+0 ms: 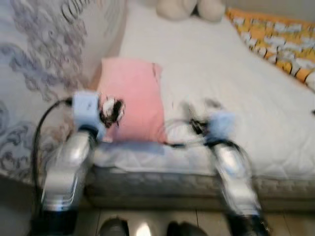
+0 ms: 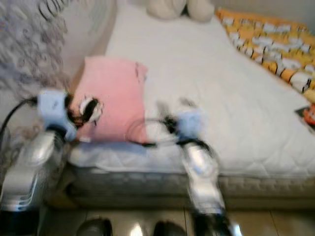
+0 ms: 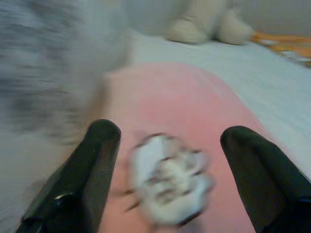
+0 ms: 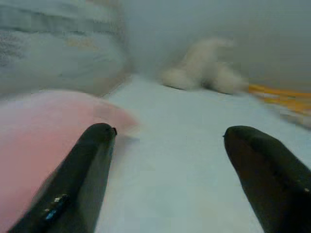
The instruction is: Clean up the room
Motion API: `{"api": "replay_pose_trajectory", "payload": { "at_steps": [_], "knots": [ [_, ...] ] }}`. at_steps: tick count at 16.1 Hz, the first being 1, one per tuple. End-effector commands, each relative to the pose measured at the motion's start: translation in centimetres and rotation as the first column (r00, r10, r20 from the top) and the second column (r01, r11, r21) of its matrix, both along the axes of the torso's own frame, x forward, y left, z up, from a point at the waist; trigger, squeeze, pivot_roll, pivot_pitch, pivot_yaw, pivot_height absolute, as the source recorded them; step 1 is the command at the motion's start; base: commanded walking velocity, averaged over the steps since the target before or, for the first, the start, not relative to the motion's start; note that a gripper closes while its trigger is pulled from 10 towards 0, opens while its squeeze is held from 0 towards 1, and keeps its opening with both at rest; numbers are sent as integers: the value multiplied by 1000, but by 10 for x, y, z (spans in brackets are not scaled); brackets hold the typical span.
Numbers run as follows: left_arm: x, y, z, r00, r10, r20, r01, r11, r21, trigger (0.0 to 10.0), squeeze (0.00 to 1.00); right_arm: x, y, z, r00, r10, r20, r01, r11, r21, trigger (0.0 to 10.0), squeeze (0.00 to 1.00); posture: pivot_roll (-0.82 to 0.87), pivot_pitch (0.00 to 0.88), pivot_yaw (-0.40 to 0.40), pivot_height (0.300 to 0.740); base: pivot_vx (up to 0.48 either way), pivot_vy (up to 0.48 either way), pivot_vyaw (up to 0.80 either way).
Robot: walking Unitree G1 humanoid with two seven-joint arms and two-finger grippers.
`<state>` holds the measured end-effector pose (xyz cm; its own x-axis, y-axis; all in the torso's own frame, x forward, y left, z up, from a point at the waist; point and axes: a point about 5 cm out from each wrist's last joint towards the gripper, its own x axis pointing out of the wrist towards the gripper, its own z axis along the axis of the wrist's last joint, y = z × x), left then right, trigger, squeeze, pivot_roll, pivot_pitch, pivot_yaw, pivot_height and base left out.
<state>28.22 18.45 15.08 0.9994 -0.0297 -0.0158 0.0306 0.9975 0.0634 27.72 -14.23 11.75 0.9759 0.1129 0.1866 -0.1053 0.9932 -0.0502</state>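
On the near left corner of the white bed [image 1: 221, 83], a pink pillow [image 1: 133, 98] lies flat, its long side running away from the robot and its near edge close to the mattress edge. The left gripper [image 3: 167, 145] hovers at the pillow's near left corner with its two black fingers [image 3: 82, 174] spread wide apart and nothing clamped between them. Between those fingers, in the left wrist view, sits a small white and dark patch [image 3: 167, 191] against the pink fabric; it is too blurred to tell whether it is a print on the pillow or a separate thing lying on it. The right gripper [image 4: 167, 145] is held over the bare white sheet just to the right of the pillow, its fingers [image 4: 85, 174] also spread wide and gripping nothing; the pillow's corner shows beside one finger rather than between the two. A cream plush toy [image 1: 189, 9] rests at the far end of the bed, and an orange and white patterned blanket [image 1: 275, 39] lies along the bed's far right side. A grey patterned cloth [image 1: 34, 64] hangs to the left of the bed. The head views are smeared by motion.
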Motion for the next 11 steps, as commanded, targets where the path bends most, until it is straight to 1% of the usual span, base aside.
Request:
{"api": "replay_pose_trajectory", "payload": {
  "at_steps": [1, 2, 3, 4, 5, 6, 7, 8, 9, 10, 11],
  "knots": [
    [-7, 4, 5, 998, 50, 48, -52, 998, 40, 10000, 1000, -8, -21, 0, 996, -89, -13, 89, 996, -10, 10000, 1000, 17, 0, -54, 740, 0, 0, 0],
    [-14, 7, 2, 996, 68, 53, -72, 995, 63, 10000, 1000, -15, -30, -5, 992, -124, -31, 123, 992, -23, 10000, 1000, 14, 0, -54, 740, 0, 0, 0],
    [-32, 16, -15, 994, 108, 30, -110, 990, 91, 10000, 1000, -32, -46, -21, 982, -168, -88, 165, 985, -47, 10000, 1000, 8, 0, -47, 740, 0, 0, 0],
    [-39, 21, -25, 991, 135, 10, -135, 986, 102, 10000, 1000, -38, -49, -27, 979, -171, -108, 166, 985, -55, 10000, 1000, 7, 0, -46, 740, 0, 0, 0],
    [-49, 31, -44, 984, 172, -36, -168, 980, 104, 10000, 635, -45, -53, -37, 971, -178, -157, 172, 984, -52, 10000, 757, 3, 0, -41, 740, 0, 0, 0],
    [-54, 35, -54, 982, 185, -45, -178, 976, 127, 10000, 0, -47, -56, -41, 963, -191, -189, 184, 981, -55, 10000, 0, 0, 0, -40, 740, 0, 0, 0],
    [-54, 34, -58, 982, 176, -66, -167, 978, 123, 10000, 0, -47, -56, -41, 961, -193, -197, 186, 981, -54, 10000, 0, 0, 0, -37, 740, 0, 0, 0],
    [-52, 33, -61, 981, 169, -90, -161, 983, 86, 10000, 0, -44, -55, -39, 963, -183, -200, 177, 983, -50, 10000, 0, -6, 0, -35, 740, 0, -412, 0],
    [-39, 25, -54, 985, 158, -67, -156, 987, 30, 10000, 0, -33, -47, -36, 969, -147, -200, 146, 989, -23, 10000, 0, -15, 0, -27, 740, 0, -454, 0],
    [-34, 22, -50, 987, 151, -50, -150, 988, 22, 10000, 0, -29, -42, -34, 973, -124, -195, 123, 992, -17, 10000, 0, -16, 0, -27, 740, 0, -454, 0],
    [-32, 21, -50, 987, 153, -47, -153, 988, 14, 10000, 0, -27, -40, -34, 973, -114, -199, 113, 993, -17, 10000, 0, -20, 0, -23, 740, 0, -446, 0]
  ]
}}
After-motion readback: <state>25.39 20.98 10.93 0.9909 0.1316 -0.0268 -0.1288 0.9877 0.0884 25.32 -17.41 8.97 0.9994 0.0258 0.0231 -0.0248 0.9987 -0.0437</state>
